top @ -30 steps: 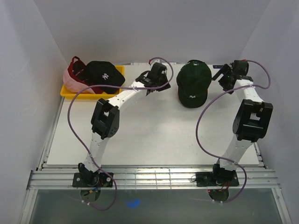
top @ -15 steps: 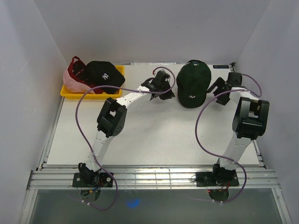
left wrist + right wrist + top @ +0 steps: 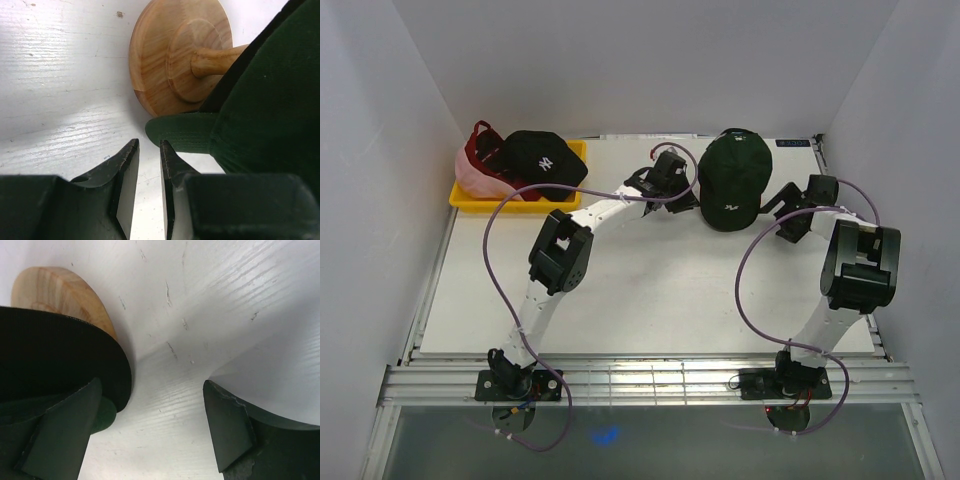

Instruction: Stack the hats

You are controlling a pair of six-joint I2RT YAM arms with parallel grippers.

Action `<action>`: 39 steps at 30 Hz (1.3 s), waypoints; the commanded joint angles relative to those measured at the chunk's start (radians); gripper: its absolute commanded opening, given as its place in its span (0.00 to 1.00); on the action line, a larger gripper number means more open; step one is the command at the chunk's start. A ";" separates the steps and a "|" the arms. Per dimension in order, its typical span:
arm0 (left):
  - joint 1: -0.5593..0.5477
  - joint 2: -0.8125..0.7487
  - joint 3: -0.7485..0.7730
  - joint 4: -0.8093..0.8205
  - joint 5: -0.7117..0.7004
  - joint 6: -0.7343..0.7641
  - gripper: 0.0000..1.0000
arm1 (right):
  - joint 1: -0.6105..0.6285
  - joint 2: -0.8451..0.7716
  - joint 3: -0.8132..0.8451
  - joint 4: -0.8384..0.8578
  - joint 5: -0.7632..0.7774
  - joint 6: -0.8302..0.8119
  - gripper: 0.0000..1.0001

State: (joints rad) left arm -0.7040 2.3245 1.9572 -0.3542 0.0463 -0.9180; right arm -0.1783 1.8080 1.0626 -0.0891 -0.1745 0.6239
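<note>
A dark green hat (image 3: 733,178) sits on a wooden stand (image 3: 175,55) at the back middle of the table, brim toward me. My left gripper (image 3: 685,200) is low at its left. In the left wrist view its jaws (image 3: 148,147) stand a narrow gap apart with nothing between them, just short of the green brim (image 3: 185,132). My right gripper (image 3: 770,205) is at the hat's right, jaws (image 3: 150,390) wide apart. Its left finger (image 3: 65,435) overlaps the hat's dark edge (image 3: 55,355). A black hat (image 3: 542,155), a pink hat (image 3: 472,175) and a dark red hat (image 3: 480,138) lie piled on the yellow tray.
The yellow tray (image 3: 510,205) stands at the back left corner beside the left wall. White walls close in the table on three sides. Purple cables loop from both arms over the table.
My right gripper has come down from the back right to the hat's right side. My left gripper has shifted right, up to the hat's left brim. The hats have not moved.
</note>
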 commanded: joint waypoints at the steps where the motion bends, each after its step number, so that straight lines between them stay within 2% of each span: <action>1: -0.005 -0.019 -0.001 0.015 0.006 -0.004 0.34 | -0.041 -0.018 0.006 0.077 -0.064 0.069 0.87; 3: -0.006 -0.025 -0.009 0.014 0.004 -0.005 0.34 | -0.061 -0.001 0.054 0.071 -0.099 0.091 0.80; 7: -0.006 -0.034 -0.037 0.021 0.000 -0.022 0.34 | -0.075 0.042 0.169 -0.007 -0.057 0.112 0.71; 10: -0.005 -0.028 -0.040 0.027 -0.003 -0.031 0.34 | -0.078 0.140 0.314 -0.086 -0.115 0.125 0.53; 11: -0.006 -0.027 -0.035 0.029 -0.006 -0.035 0.35 | -0.076 0.164 0.345 -0.101 -0.132 0.135 0.39; 13: -0.006 -0.027 -0.032 0.032 -0.019 -0.039 0.37 | -0.073 0.227 0.414 -0.123 -0.155 0.148 0.28; 14: -0.006 -0.027 -0.032 0.035 -0.022 -0.041 0.38 | -0.073 0.247 0.436 -0.126 -0.187 0.164 0.19; 16: -0.006 -0.022 -0.024 0.046 -0.025 -0.041 0.40 | -0.067 0.304 0.479 -0.155 -0.218 0.180 0.10; 20: -0.005 0.002 0.009 0.044 -0.019 -0.042 0.42 | -0.036 0.350 0.562 -0.167 -0.224 0.181 0.08; 27: -0.005 0.016 0.002 0.066 -0.013 -0.058 0.45 | -0.001 0.389 0.586 -0.112 -0.275 0.215 0.08; 39: -0.018 0.026 -0.018 0.084 0.006 -0.093 0.45 | 0.000 0.254 0.300 0.066 -0.335 0.260 0.08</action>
State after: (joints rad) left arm -0.7082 2.3569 1.9327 -0.2920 0.0433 -0.9958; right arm -0.1886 2.1437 1.4273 -0.0811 -0.4648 0.8623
